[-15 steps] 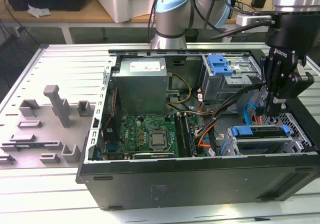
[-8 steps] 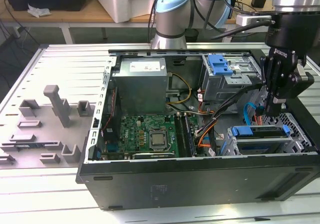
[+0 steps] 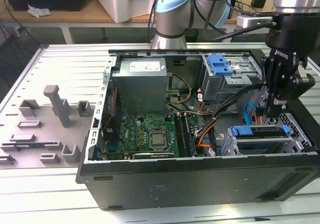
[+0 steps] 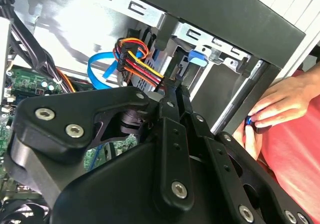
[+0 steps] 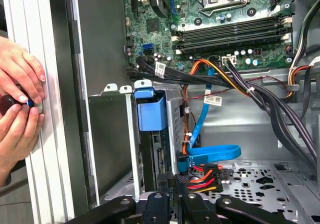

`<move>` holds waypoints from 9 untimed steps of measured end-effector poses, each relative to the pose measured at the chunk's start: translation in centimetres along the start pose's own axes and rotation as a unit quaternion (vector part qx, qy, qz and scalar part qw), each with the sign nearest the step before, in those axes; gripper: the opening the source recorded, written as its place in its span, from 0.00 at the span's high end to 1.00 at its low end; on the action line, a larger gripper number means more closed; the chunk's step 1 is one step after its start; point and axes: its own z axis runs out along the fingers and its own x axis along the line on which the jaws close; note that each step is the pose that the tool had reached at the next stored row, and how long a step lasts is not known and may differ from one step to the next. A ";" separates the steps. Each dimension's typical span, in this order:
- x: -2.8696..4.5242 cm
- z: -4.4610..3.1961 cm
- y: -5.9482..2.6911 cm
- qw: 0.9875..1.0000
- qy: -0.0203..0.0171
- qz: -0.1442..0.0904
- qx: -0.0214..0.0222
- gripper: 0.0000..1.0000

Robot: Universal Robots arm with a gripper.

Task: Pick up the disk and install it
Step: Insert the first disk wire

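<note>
Disk: the disk (image 3: 260, 131), a flat silver metal hard drive edged by a blue plastic carrier frame, is being seen slotted on edge in the grey metal drive cage (image 3: 226, 145) at the corner of the case on the exterior view's right. In the first wrist view its blue end tab (image 5: 150, 111) is being shown at the cage mouth.

Gripper: the black gripper (image 3: 274, 111) is being held just above that cage, beside the red-yellow-black power plug (image 5: 200, 178).

Fingers: the fingers (image 4: 171, 96) are being seen nearly closed, with something thin likely pinched between them.

Handling: the disk is being judged dense for its size, rigid, and sensitive to knocks. Its bare metal faces are likely slick.

Hold: the blue frame's long edges are being judged the safest place to grip, with the labelled face left alone.

Case: the open black metal computer case (image 3: 200, 179) is lying on the slotted aluminium table (image 3: 60, 59). A green motherboard (image 3: 145, 134), a grey power-supply box (image 3: 139, 86) and bundled cables are being carried inside.

Upper cage: a light-blue plastic clip (image 3: 220, 65) is being carried on top.

Bystander: a person's hands (image 5: 20, 99) are being kept at the table rail outside the case.
</note>
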 end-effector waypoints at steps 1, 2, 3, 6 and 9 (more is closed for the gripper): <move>0.06 0.02 -0.01 1.000 -0.001 0.000 0.000 0.83; 0.10 0.03 -0.01 1.000 -0.001 0.000 0.000 0.83; 0.16 0.05 -0.02 1.000 -0.001 0.000 0.000 0.83; 0.66 0.21 -0.06 1.000 -0.004 0.000 0.000 0.83; 0.93 0.30 -0.08 1.000 -0.006 0.000 -0.001 0.83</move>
